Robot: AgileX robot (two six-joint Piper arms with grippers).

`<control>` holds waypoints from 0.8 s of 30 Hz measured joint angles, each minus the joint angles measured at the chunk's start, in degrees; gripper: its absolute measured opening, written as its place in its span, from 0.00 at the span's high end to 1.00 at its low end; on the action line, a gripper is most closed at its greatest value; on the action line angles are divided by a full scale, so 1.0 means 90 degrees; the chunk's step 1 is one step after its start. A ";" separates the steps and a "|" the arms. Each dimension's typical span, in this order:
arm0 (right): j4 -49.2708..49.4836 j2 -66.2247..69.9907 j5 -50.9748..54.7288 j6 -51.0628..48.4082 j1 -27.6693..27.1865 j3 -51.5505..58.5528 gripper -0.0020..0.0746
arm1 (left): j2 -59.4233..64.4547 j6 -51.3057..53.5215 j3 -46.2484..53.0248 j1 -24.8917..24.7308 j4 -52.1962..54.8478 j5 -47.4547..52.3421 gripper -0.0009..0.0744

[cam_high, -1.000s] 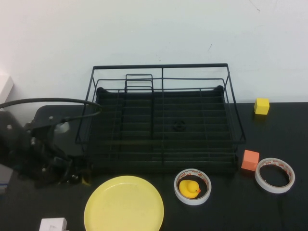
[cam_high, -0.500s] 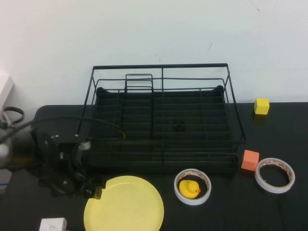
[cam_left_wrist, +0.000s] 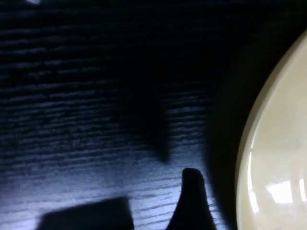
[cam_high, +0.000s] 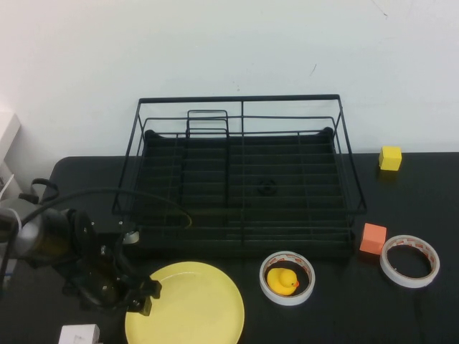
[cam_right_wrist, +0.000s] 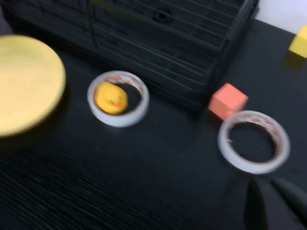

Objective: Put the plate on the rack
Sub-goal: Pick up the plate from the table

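The pale-yellow round plate [cam_high: 185,303] lay flat on the black table [cam_high: 344,315], just in front of the large black wire dish rack [cam_high: 242,179], whose slots stood bare. So, as far as I could judge, nothing of the job was done: the plate had yet to be gripped, lifted and set in the rack. The left gripper [cam_high: 141,297] sat low at the plate's left rim, its fingers spread wide and holding nothing; one dark fingertip [cam_left_wrist: 192,201] showed just beside the edge. The right gripper [cam_right_wrist: 271,203] hung back near the white tape roll [cam_high: 409,260], closed and empty, just starting to move.
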 joint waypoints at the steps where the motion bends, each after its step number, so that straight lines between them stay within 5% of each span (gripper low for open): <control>1: 0.0200 0.0067 0.0032 -0.0053 0.0000 0.0000 0.98 | 0.0000 -0.0090 0.0000 0.0000 0.0000 -0.0010 0.36; 7: 0.2024 0.1156 0.0841 -0.1556 0.0000 0.0000 0.98 | -0.0204 -0.0746 0.0000 0.0000 0.0000 0.0141 0.38; 13: 0.3806 0.2769 0.0913 -0.2886 0.0293 0.0000 0.98 | -0.0724 -0.0887 0.0000 0.0000 0.0000 0.0480 0.53; 20: 0.5915 0.4259 -0.0134 -0.4360 0.2140 -0.0058 0.98 | -0.1630 -0.0903 0.0000 0.0000 0.0473 0.1182 0.80; 24: 0.6244 0.5209 -0.0809 -0.4682 0.3344 -0.0455 0.98 | -0.2235 -0.0934 0.0000 0.0000 0.0588 0.1393 0.95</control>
